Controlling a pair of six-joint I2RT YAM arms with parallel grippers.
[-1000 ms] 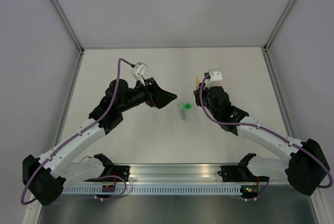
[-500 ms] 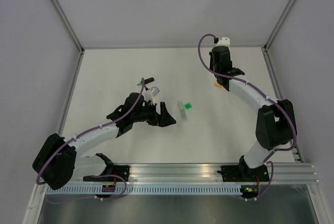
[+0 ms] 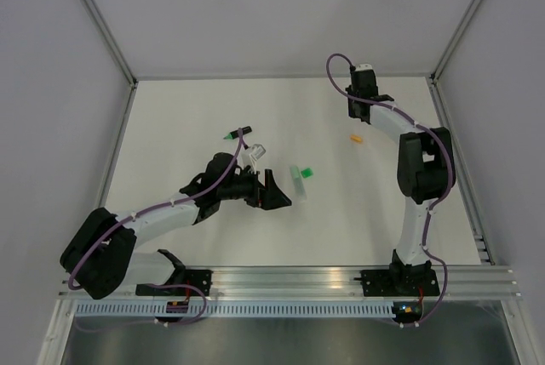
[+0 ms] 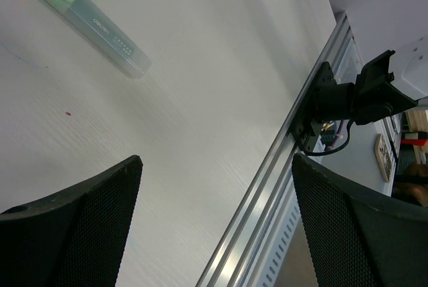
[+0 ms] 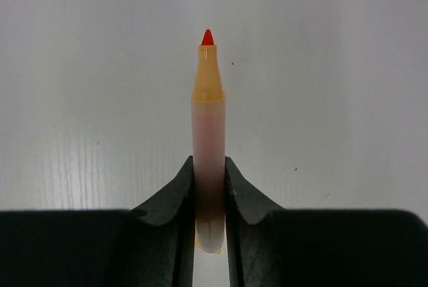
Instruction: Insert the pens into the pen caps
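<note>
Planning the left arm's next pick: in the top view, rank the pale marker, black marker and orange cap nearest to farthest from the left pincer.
1. Pale plastic marker, just right of the left pincer.
2. Black marker with green end, farther back, left.
3. Small orange plastic cap, far right.

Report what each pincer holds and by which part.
Right pincer grips the orange pen by the rear of its barrel, uncapped tip pointing out. Left pincer is open, holding nothing.

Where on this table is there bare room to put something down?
Bare: the far left corner behind the black pen, and the near stretch between the pale pen and the right arm. Crowded: the middle, with left gripper, pale pen and green cap.
</note>
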